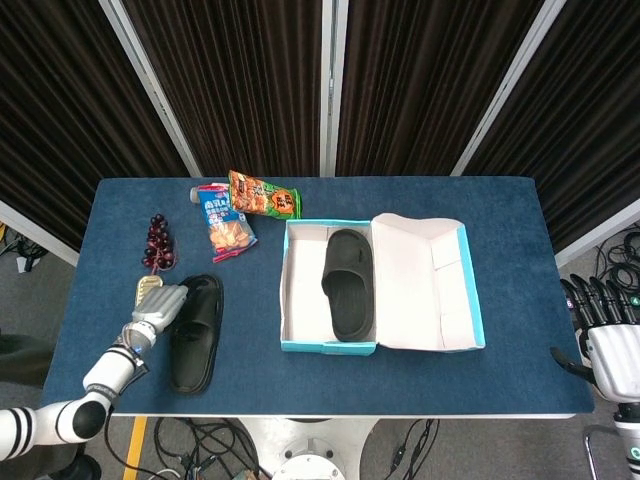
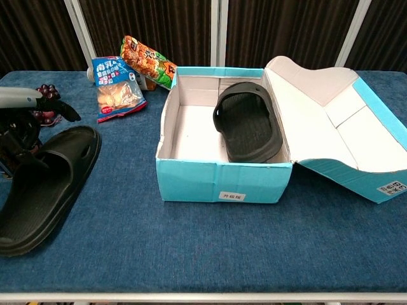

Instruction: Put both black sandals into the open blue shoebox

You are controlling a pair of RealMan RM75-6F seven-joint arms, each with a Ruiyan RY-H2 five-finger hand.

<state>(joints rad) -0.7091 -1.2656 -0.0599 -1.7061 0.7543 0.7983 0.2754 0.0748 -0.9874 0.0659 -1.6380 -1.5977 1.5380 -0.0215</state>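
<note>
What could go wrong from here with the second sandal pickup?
1. The left hand is at the left edge of the sandal on the table, right where the tin can stands; closing the fingers could knock or catch the can.
2. The sandal in the shoebox leans against the right wall, leaving the left floor free; a drop too far right would stack the sandals.
3. The carry must clear the shoebox near wall, or it may shove the box.
</note>
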